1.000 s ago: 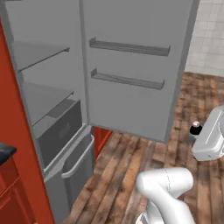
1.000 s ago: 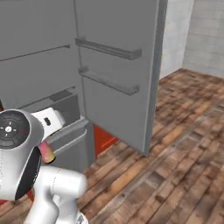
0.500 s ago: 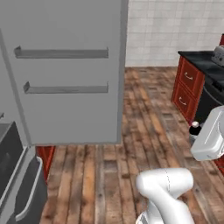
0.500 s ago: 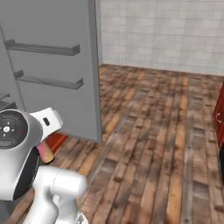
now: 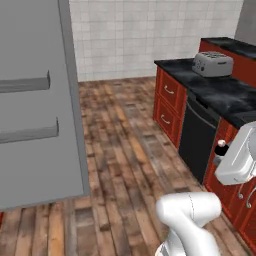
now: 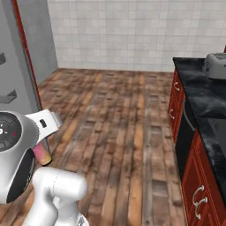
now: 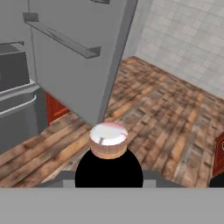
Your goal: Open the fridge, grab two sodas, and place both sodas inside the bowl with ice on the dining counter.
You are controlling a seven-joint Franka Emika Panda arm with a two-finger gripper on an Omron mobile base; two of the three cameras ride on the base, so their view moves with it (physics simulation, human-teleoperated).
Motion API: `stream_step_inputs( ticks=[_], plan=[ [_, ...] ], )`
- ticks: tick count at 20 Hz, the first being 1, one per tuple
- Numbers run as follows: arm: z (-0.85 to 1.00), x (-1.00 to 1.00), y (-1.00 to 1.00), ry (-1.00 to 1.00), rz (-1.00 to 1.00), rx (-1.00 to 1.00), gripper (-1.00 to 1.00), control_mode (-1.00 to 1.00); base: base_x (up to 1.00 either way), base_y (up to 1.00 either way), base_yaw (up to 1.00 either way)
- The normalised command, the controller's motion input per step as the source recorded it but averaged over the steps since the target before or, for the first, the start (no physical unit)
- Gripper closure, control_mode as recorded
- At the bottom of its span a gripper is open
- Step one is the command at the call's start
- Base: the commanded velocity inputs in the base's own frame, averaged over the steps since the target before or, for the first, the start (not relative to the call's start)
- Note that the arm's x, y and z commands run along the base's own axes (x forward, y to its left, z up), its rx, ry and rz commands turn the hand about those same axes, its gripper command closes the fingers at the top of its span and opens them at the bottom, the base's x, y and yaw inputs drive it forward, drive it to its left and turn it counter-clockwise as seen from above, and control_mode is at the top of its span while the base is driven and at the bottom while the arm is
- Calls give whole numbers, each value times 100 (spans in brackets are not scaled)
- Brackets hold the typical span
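Note:
My gripper (image 7: 108, 178) is shut on a soda (image 7: 108, 141), a slim bottle with a pink-to-orange body that points away from the hand camera. Its white cap (image 5: 220, 145) pokes out beside the white hand at the right of the left base view. Its pink-orange end (image 6: 43, 155) hangs under the hand in the right base view. The grey fridge stands open: its door (image 5: 35, 100) with two door shelves fills the left, and the bottom drawer (image 7: 17, 113) sits at the left of the hand view. The bowl and the dining counter are out of view.
A black-topped counter with red drawers (image 5: 167, 100) runs along the right and carries a toaster. A black appliance front (image 5: 197, 137) sits under it. Wooden floor (image 6: 119, 123) lies ahead, up to a white tiled wall (image 6: 132, 31).
The whole picture has swung right as the base turned away from the fridge. The fridge interior left the base views and the red-drawer counter came in. The soda stayed in my hand.

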Motion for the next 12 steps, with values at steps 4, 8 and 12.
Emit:
stream_step_inputs(
  ticks=[4, 8, 12],
  plan=[
    [0, 0, 0, 0, 0, 0, 100, 100, 99, -43, -10],
    [0, 0, 0, 0, 0, 0, 100, 100, 100, -18, -1],
    [0, 0, 0, 0, 0, 0, 100, 100, 100, -20, 0]
  ],
)
